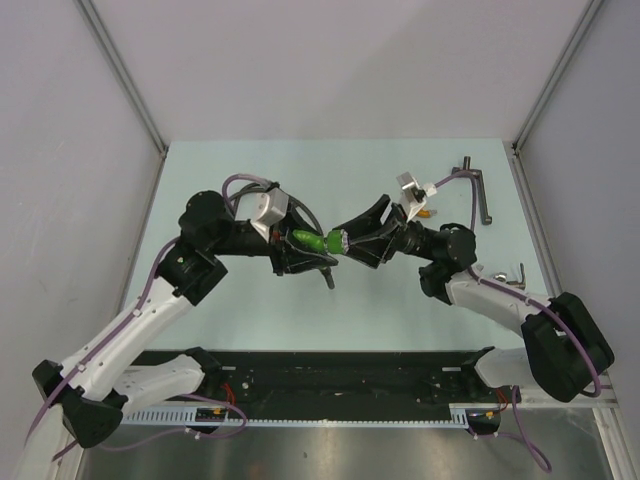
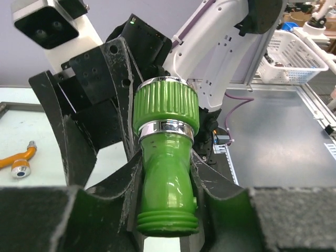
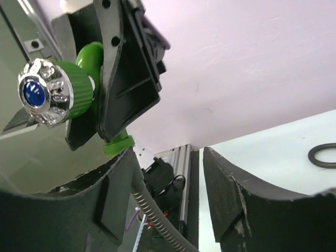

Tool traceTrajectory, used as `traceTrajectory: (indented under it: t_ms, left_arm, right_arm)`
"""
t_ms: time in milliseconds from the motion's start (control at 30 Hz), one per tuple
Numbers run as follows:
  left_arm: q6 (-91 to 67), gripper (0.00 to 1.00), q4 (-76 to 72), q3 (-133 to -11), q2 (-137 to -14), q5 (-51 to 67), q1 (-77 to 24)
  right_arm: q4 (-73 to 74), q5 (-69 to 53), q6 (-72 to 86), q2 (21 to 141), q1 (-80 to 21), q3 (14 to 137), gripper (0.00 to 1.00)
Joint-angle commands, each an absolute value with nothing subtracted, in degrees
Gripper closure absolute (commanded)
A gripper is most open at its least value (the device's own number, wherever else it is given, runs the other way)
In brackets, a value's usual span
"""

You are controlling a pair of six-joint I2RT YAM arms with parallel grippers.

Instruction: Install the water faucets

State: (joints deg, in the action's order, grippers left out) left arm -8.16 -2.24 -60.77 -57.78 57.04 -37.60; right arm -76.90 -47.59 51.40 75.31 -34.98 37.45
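Green faucet (image 1: 308, 240) mid-frame in top view, off table (image 1: 400, 300), pinched in left gripper (image 1: 298, 247). Long axis left-right, chrome end facing right gripper (image 1: 362, 235): spread, empty, just beside. Orange faucet (image 1: 425, 212) on table, upper right.

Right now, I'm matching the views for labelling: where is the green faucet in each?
Top external: green faucet at centre, where the arms meet.
Left wrist: green faucet mid-frame, ribbed collar up.
Right wrist: green faucet upper left, chrome end toward the lens.
Shared landmark: the left gripper clamped on it.
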Motion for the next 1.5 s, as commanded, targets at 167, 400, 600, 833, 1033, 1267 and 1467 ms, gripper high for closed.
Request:
traceTrajectory:
  t_ms: [167, 400, 600, 833, 1033, 1267, 1467]
  left_arm:
    - [-13.35, 1.00, -1.76, -58.62, -51.95, 35.73, -38.06]
    - [-19.41, 1.00, 3.24, -57.31, -50.63, 14.80, -38.06]
    - [-23.20, 1.00, 3.60, -56.16, -50.80, 10.64, -38.14]
    - [-24.70, 1.00, 4.39, -56.08, -50.71, 8.53, -38.14]
    - [-24.96, 1.00, 4.40, -55.99, -50.80, 9.05, -38.23]
    - [-25.22, 1.00, 4.39, -56.07, -51.33, 9.67, -38.23]
    - [-25.31, 1.00, 4.39, -56.25, -51.68, 9.76, -38.58]
  right_arm:
    - [-86.06, -45.53, 50.19, 74.71, -32.43, 39.46, 0.29]
    - [-65.61, -35.36, 27.91, 67.16, -36.55, 37.00, 0.26]
    - [-49.74, -8.46, -5.78, 64.07, -54.30, 36.83, 0.23]
    - [-59.74, 12.02, -20.55, 72.24, -66.00, 36.39, 0.23]
    - [-68.27, 19.59, -24.43, 78.30, -68.99, 36.47, 0.32]
    - [-77.16, 24.60, -29.00, 83.05, -71.19, 36.47, 0.38]
    - [-80.07, 25.40, -30.41, 84.28, -71.63, 36.91, 0.47]
